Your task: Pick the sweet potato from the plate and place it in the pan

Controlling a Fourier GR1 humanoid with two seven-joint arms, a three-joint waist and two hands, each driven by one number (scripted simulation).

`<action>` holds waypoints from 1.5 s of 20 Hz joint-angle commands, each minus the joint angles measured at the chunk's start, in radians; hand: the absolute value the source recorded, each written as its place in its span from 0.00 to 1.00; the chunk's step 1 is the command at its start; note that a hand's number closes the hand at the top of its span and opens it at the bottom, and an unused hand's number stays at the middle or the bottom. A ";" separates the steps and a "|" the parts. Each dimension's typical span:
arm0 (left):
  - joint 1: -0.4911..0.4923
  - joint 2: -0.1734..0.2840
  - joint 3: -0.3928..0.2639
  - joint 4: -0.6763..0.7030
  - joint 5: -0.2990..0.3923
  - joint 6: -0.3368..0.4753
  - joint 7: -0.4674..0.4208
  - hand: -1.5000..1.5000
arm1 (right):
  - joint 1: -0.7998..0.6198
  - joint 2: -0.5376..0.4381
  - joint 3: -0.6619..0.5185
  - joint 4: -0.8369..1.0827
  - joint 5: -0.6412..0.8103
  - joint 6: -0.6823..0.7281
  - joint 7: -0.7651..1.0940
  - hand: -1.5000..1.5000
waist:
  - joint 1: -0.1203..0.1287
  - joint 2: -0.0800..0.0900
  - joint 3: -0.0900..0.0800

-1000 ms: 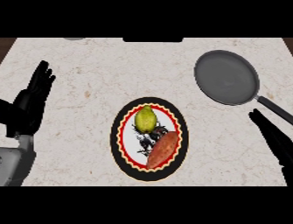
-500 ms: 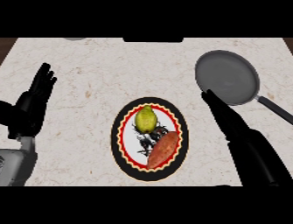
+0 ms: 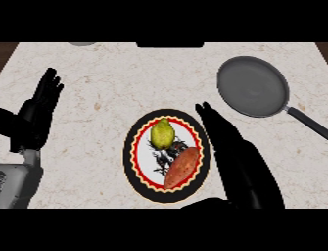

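Nothing is lifted yet. The sweet potato [image 3: 181, 168] lies on the plate [image 3: 134, 147], just left of the right hand [image 3: 233, 147], whose fingers are straight and hold nothing. The pan [image 3: 254, 87], beyond that hand, awaits. The left hand [image 3: 33, 117] rests open.

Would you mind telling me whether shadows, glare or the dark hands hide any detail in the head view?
Head view: lighting is flat, with no glare on the pan; the black right hand shows almost no surface detail and overlaps the plate rim; the sweet potato stays clearly readable; the left hand is equally dark.
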 commanded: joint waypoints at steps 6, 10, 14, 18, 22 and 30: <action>-0.011 -0.031 0.017 0.034 -0.020 -0.005 -0.025 0.50 | 0.109 0.042 0.020 0.102 0.103 0.017 0.044 0.00 | -0.004 0.001 0.000; 0.055 -0.059 -0.011 -0.064 -0.062 0.018 0.003 0.50 | 0.122 0.070 -0.019 0.140 0.086 0.043 -0.015 0.00 | 0.000 0.000 0.001; 0.047 -0.061 0.011 -0.058 -0.057 -0.004 0.021 0.50 | 0.072 0.115 -0.070 0.194 0.023 0.125 -0.027 0.00 | 0.001 0.001 0.001; 0.027 -0.044 0.057 -0.007 -0.048 -0.055 -0.021 0.50 | 0.126 0.127 -0.034 0.251 0.064 0.105 -0.113 0.00 | -0.001 0.001 0.001; 0.000 -0.042 0.079 -0.024 -0.054 -0.068 0.027 0.50 | 0.094 0.146 -0.083 0.242 0.066 0.182 -0.089 0.00 | -0.001 0.001 0.001; 0.008 -0.088 0.054 -0.024 -0.091 -0.037 -0.001 0.50 | 0.063 0.119 -0.072 0.382 0.112 0.264 -0.078 0.00 | -0.001 0.001 0.000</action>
